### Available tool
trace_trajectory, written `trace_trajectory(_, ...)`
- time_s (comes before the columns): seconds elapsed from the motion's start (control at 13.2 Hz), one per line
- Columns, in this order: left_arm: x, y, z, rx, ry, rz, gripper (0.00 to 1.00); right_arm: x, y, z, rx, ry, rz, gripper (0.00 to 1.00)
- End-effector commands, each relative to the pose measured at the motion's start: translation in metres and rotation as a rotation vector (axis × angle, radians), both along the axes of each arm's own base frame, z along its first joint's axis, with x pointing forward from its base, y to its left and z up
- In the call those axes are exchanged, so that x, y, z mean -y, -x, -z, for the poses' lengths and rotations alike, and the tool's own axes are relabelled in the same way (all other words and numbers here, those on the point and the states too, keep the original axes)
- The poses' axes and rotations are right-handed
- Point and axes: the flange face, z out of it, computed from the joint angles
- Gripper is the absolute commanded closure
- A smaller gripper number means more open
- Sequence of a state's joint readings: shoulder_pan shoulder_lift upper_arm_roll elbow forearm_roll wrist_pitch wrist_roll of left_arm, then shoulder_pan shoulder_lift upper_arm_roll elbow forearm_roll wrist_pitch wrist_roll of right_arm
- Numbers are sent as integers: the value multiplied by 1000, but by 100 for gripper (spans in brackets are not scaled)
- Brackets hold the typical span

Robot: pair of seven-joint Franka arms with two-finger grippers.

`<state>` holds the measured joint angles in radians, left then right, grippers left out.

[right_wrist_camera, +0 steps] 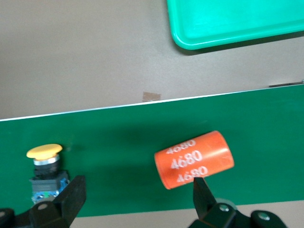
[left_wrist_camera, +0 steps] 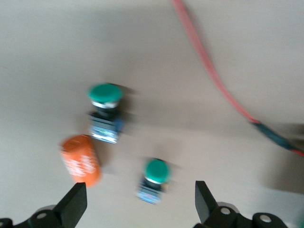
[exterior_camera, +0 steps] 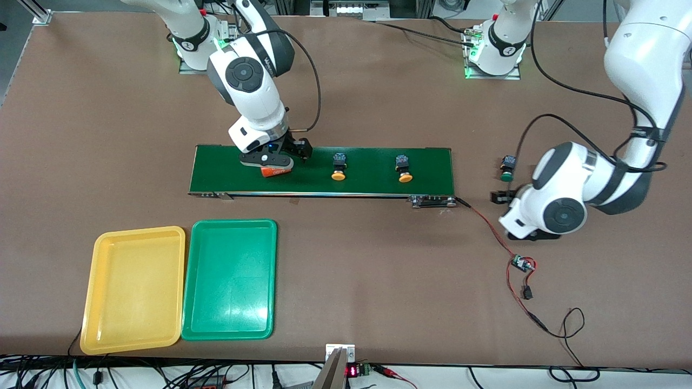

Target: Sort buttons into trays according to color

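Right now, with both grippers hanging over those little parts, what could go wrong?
The right gripper hangs open over the belt between an orange 4680 cylinder and a yellow button; it might grab the cylinder, which is not a button. The left gripper, open over two green buttons, has another orange cylinder beside them that it could knock.

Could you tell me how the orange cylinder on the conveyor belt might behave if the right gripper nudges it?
The orange cylinder lies on its side on the conveyor belt, so it would probably roll. Its smooth round wall may slip between the open right gripper fingers.
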<state>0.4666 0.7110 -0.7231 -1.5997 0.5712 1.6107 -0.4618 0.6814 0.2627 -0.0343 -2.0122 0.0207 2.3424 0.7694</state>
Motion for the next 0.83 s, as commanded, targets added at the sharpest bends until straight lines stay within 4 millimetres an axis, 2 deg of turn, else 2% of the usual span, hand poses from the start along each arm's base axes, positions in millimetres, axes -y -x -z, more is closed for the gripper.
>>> trace_trajectory(0.0, -61, -1, 4, -10, 6, 57, 0, -15, 1, 2, 6, 1, 3, 0)
trace_trajectory(0.23, -120, 26, 31, 40, 69, 31, 0, -27, 10, 15, -6, 18, -24, 0)
trace_trajectory(0.3, -128, 34, 36, 77, 87, 44, 0, -28, 11, 21, -11, 27, -29, 0)
trace_trajectory(0.45, -150, 61, 44, 106, 100, 50, 0, -35, 16, 23, -11, 27, 4, 0)
trace_trajectory(0.68, -169, 89, 65, 111, 132, 22, 0, -42, 12, 28, -3, 37, 2, 0)
trace_trajectory(0.76, -168, 99, 73, 105, 147, 20, 0, -44, 11, 29, -3, 37, 20, 0)
